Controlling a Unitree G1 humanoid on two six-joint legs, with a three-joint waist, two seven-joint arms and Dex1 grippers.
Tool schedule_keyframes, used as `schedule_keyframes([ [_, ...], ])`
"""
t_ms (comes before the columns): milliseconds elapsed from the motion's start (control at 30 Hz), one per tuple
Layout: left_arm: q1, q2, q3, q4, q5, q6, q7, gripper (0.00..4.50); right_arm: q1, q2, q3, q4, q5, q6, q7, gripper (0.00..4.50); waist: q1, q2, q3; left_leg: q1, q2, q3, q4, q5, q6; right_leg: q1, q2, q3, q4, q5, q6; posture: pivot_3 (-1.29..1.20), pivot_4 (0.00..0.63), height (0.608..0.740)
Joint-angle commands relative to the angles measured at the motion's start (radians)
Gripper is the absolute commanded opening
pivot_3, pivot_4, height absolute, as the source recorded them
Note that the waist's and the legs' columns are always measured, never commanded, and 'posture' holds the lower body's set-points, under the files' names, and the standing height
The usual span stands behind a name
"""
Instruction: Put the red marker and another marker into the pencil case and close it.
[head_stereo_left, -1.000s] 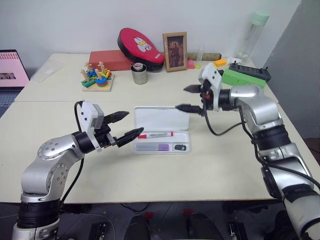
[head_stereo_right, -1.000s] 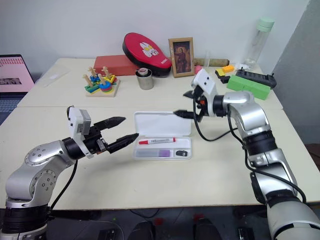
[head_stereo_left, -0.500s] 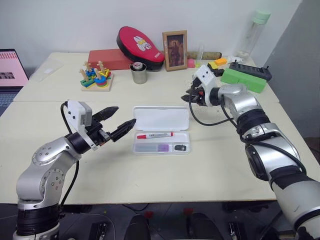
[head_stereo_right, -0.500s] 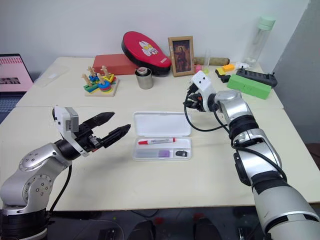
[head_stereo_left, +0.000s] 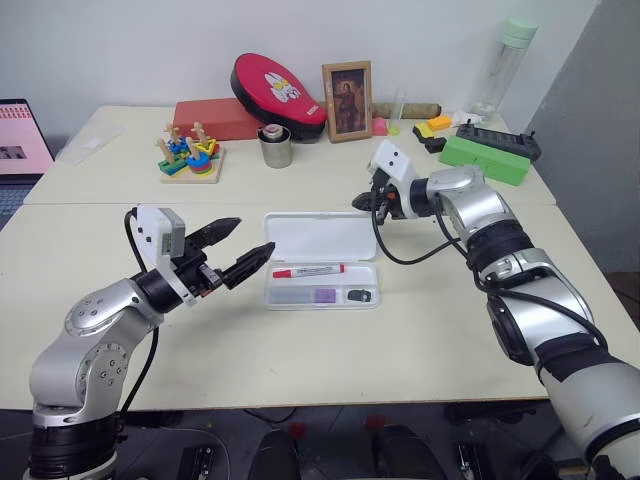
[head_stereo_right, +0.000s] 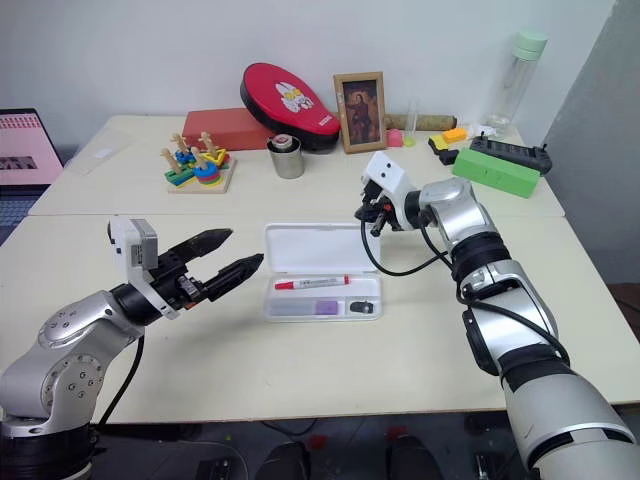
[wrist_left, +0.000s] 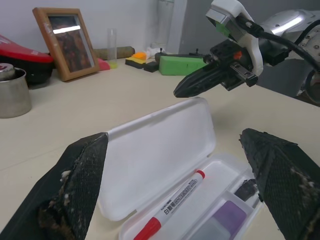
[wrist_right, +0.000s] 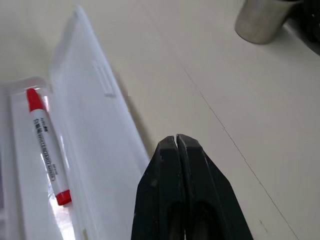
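- Lying open on the table (head_stereo_left: 420, 320), the pencil case (head_stereo_left: 322, 262) is showing a flat white tray with rounded corners and its hinged lid folded back toward the far side.
- Red marker (head_stereo_left: 309, 270) is resting in the tray's long slot: slim white barrel, red cap, red end; print on the barrel is too small to read from the head views.
- A short block (head_stereo_left: 324, 296), chunky pale lavender, is sitting in the near slot; one end is hard to make out through the cloudy plastic.
- Small dark block (head_stereo_left: 360, 295) is sitting in the tray's right corner, detail unclear.
- Left gripper (head_stereo_left: 232, 251) is hovering just left of the case, fingers spread wide, holding nothing.
- Right gripper (head_stereo_left: 361, 202) is hanging by the lid's far right corner, fingers pressed together, empty; whether it is touching the lid is unclear.
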Motion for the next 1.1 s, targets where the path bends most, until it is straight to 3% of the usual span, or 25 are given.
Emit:
schedule_keyframes([
  [33,0.013,0.021,0.024,-0.041,-0.035,0.008,-0.016,4.50,0.047,-0.027,0.020,-0.156,0.013,0.033,0.079,0.02,0.001,0.000,0.000,0.000,0.000,0.000,0.000,0.000,0.000,0.000,0.000,0.000,0.000,0.000,0.000,0.00,0.150,0.740],
  [267,0.014,0.043,0.040,-0.040,-0.048,0.015,-0.024,4.50,0.142,-0.056,0.055,-0.323,0.008,0.089,0.129,0.02,0.001,0.000,0.000,0.000,0.000,0.000,0.001,0.000,0.000,0.000,0.000,0.000,0.001,0.000,0.000,0.00,0.150,0.740],
  [367,0.016,0.051,0.040,-0.040,-0.057,0.017,-0.026,4.50,0.100,-0.041,-0.025,-0.340,0.095,0.131,0.136,0.02,-0.001,0.000,0.000,0.000,0.000,0.000,0.001,0.000,0.000,0.000,0.000,0.000,0.001,0.000,0.000,0.00,0.150,0.740],
  [500,0.012,0.054,0.038,-0.038,-0.061,0.017,-0.025,4.50,0.001,-0.023,-0.079,-0.187,0.077,0.092,-0.020,0.02,-0.002,0.000,0.000,0.000,0.000,0.000,0.001,0.000,0.000,0.000,0.000,0.000,0.001,0.000,0.000,0.00,0.150,0.740],
  [700,0.004,0.050,0.037,-0.036,-0.064,0.015,-0.020,4.50,-0.040,-0.014,-0.005,0.057,-0.059,-0.063,-0.183,0.02,0.001,-0.004,-0.002,0.000,0.000,0.000,0.001,0.000,0.000,0.000,0.000,0.000,-0.001,0.000,0.000,0.00,0.150,0.740],
  [933,0.011,0.053,0.041,-0.045,-0.074,0.017,-0.014,4.50,-0.043,0.006,0.010,0.157,-0.095,-0.133,-0.187,0.02,-0.004,-0.001,0.000,0.000,0.000,0.000,0.000,0.000,0.000,-0.001,0.000,0.000,0.000,0.000,0.000,0.00,0.150,0.740],
  [1100,0.013,0.055,0.040,-0.048,-0.076,0.018,-0.010,4.50,-0.037,0.010,0.003,0.122,-0.071,-0.133,-0.092,0.02,-0.004,0.000,0.000,0.000,0.000,0.000,0.000,0.000,0.000,-0.001,0.000,0.000,0.000,0.000,0.000,0.00,0.150,0.740],
])
